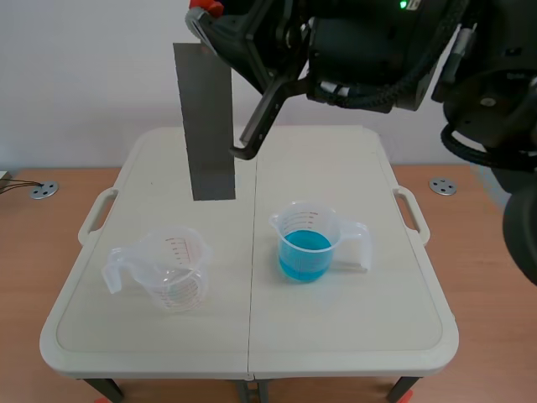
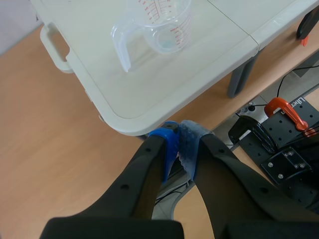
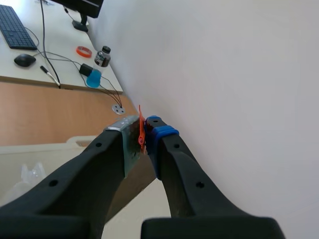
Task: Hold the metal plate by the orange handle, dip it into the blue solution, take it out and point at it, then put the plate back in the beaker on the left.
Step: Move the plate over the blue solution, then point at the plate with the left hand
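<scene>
Right gripper (image 3: pixel 145 130) is up high and clamped tight on the orange handle (image 3: pixel 141 130), the two pads squeezing that thin tab with nothing else between them. Below it the metal plate (image 1: pixel 205 122) hangs dead straight, long axis vertical, lower edge well clear of the table (image 1: pixel 352 336). From that lower edge, look down and across: the beaker (image 1: pixel 361 245) with the blue solution (image 1: pixel 304 256) sits to the robot's right of the plate and nearer the robot, so the plate is not over its mouth. The empty beaker (image 1: pixel 172 273) stands on the other side, slightly left of the plate's line and also nearer the robot. The plate hangs above the gap between the two, set back behind both.

If the dip is the coming move (I can't tell whether the plate is wet or dry), it calls for a shift right and toward the robot until the lower edge is over the blue, then a straight drop with the plate kept upright to clear the rim.

Left gripper (image 2: pixel 179 142) is far from all this, pads pressed together on nothing, low off the table's near corner, with the empty beaker ahead of it.
</scene>
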Action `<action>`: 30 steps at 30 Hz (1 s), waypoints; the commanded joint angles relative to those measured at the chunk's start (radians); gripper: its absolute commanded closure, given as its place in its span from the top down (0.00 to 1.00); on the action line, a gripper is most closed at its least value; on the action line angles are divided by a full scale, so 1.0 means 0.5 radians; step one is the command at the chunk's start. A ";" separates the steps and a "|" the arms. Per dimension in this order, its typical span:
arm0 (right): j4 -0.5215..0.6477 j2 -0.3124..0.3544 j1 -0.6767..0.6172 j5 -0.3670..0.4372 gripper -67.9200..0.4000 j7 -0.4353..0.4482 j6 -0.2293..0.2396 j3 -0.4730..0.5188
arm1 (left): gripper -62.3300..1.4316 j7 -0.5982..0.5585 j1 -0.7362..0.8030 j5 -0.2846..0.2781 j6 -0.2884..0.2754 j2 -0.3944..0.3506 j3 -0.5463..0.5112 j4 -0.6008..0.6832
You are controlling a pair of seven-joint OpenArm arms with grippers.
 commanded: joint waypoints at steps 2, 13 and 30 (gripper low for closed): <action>0.044 0.056 -0.005 0.079 0.02 0.031 0.011 0.066 | 0.05 -0.028 -0.001 -0.013 -0.005 0.005 -0.011 0.015; 0.057 0.343 -0.029 0.375 0.02 0.032 0.011 0.265 | 0.05 -0.029 -0.001 -0.013 -0.004 0.005 -0.011 0.015; 0.051 0.584 -0.029 0.603 0.02 0.024 0.011 0.500 | 0.05 -0.028 -0.299 -0.012 -0.044 -0.006 -0.005 0.015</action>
